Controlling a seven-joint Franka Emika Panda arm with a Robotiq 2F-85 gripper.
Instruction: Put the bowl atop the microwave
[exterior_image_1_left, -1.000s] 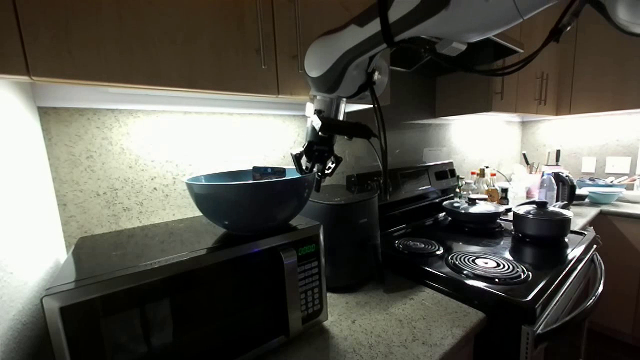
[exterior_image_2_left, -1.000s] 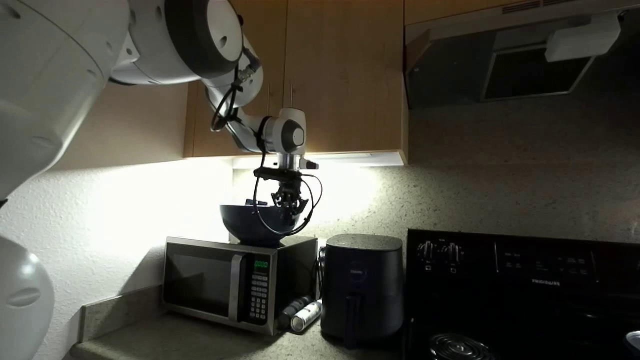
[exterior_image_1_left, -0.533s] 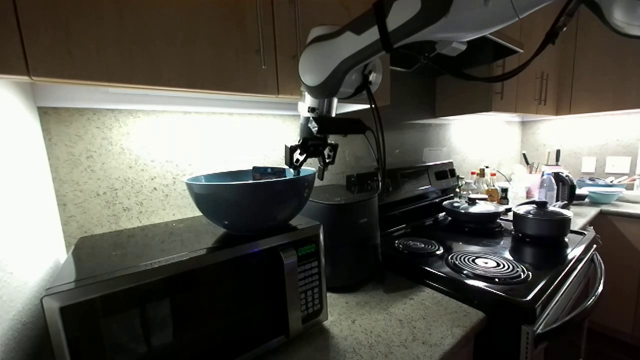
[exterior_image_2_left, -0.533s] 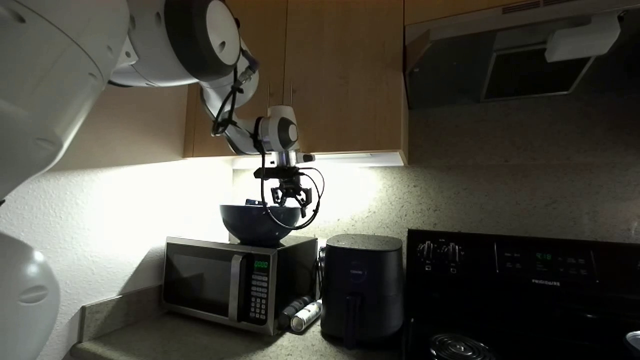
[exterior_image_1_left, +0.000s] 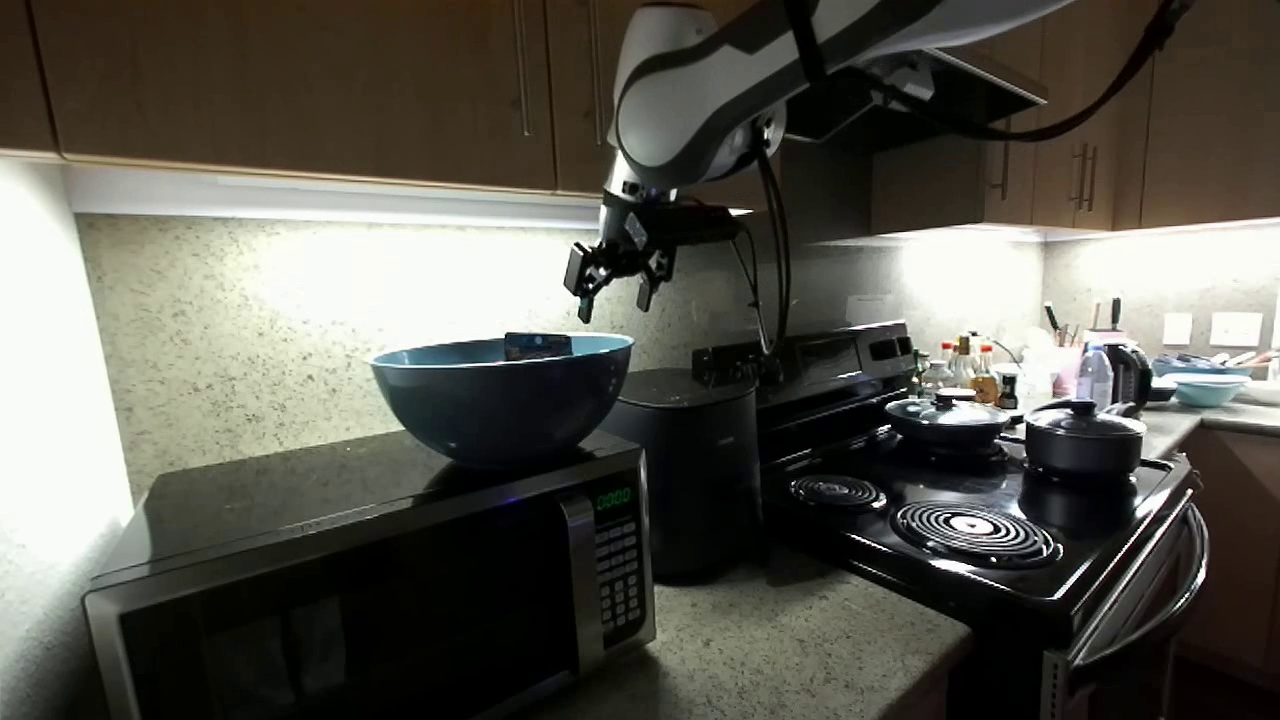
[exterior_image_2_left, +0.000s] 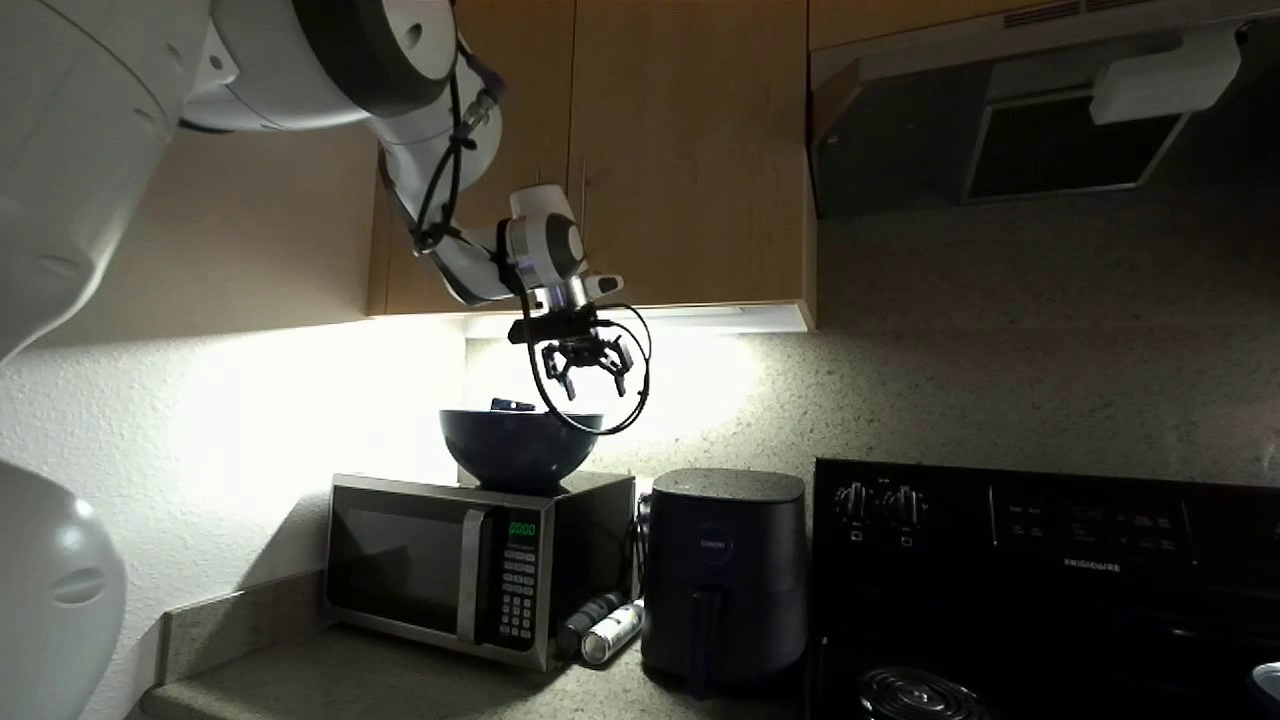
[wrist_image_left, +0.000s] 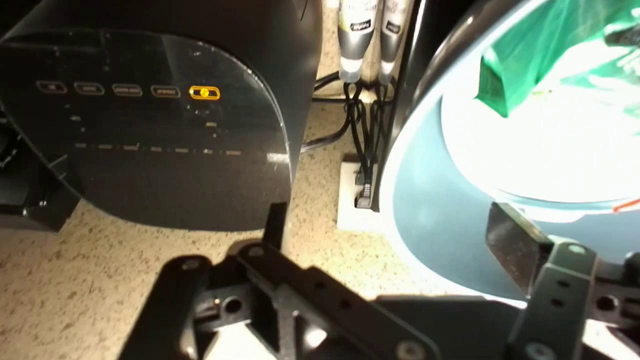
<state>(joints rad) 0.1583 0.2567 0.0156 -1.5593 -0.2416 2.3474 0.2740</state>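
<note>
Blue bowl (exterior_image_1_left: 503, 410) sits upright atop microwave (exterior_image_1_left: 365, 600), toward its right end; dark pkt (exterior_image_1_left: 538, 346) sticks up over the rim, & wrist view shows a shiny green wrapper (wrist_image_left: 525, 60) inside. Tool (exterior_image_1_left: 615, 302) is spread wide, hanging above the bowl's right rim & apart from it in both ext. views. Just right of microwave: air fryer (exterior_image_2_left: 725, 580) on worktop (exterior_image_1_left: 800, 640), w/ 2 cyl. containers (exterior_image_2_left: 612, 633) lying btwn them. Farther right, black stove (exterior_image_1_left: 940, 490) carries lidded pan (exterior_image_1_left: 945, 425) &, to its right, lidded pot (exterior_image_1_left: 1085, 447).
</note>
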